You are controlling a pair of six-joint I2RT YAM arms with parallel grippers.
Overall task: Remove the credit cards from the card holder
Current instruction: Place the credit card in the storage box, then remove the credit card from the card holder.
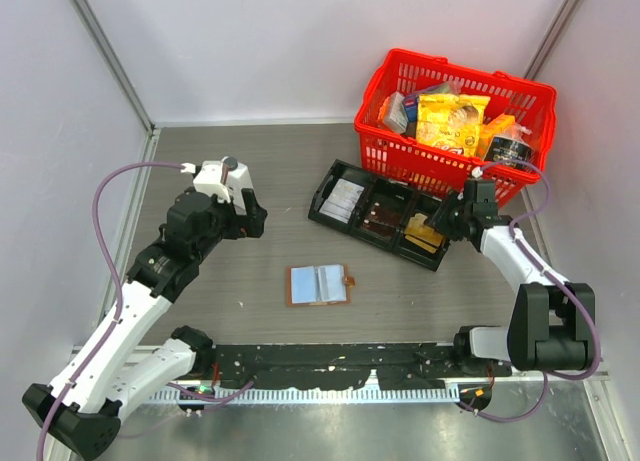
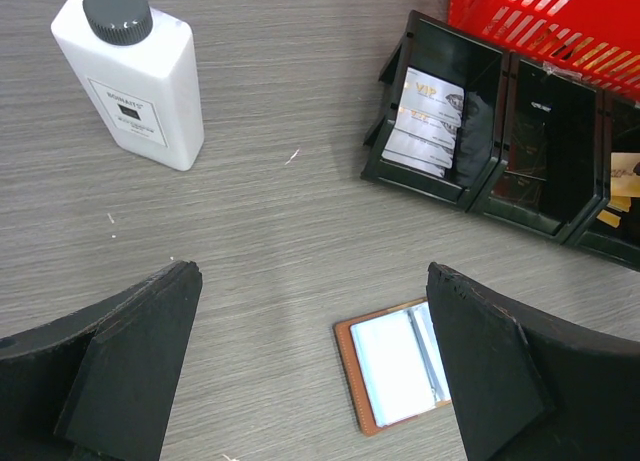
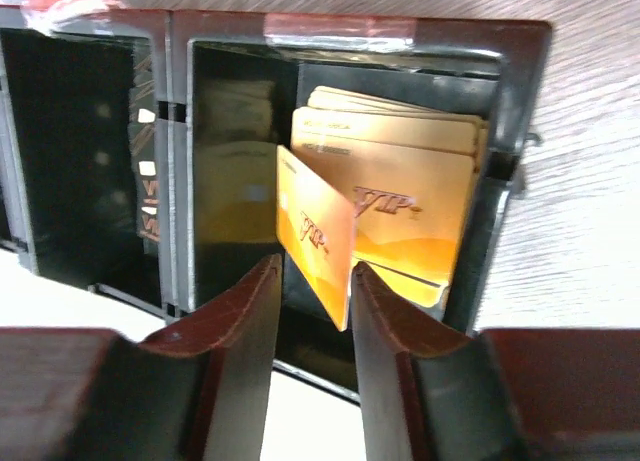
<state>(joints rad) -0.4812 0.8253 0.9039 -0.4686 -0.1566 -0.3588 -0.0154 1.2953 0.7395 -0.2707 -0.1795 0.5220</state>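
Closest to the lens on the right wrist are the two dark fingers (image 3: pixel 240 331) of the right gripper (image 3: pixel 315 279). The jaws stand a little apart, and a gold card (image 3: pixel 315 231) marked VIP is standing slantwise on its edge in the gap. From here I can't see either pad pressing it. Just behind it a stack of gold cards (image 3: pixel 410 191) leans against the end wall of the black tray (image 3: pixel 180 161), so this arm is reaching into the tray's right-hand compartment.

The tray lies at an angle on the grey surface (image 1: pixel 240 281), just in front of a red basket (image 1: pixel 375 91) stuffed with packets, a yellow one (image 1: pixel 450 121) on top. Its left compartment holds white cards (image 2: pixel 425 121), also marked VIP.

The card holder (image 1: pixel 320 284) lies well away from both, opened flat in the middle of the surface nearer the arm bases. Its brown edge frames pale bluish pockets, and no credit cards can be seen in them.

The left gripper (image 2: pixel 312 276) hangs above the surface with its jaws spread wide and nothing between them. In its own view the holder peeks out beside its right finger. A white bottle (image 2: pixel 130 76) with a grey cap stands upright beyond it.
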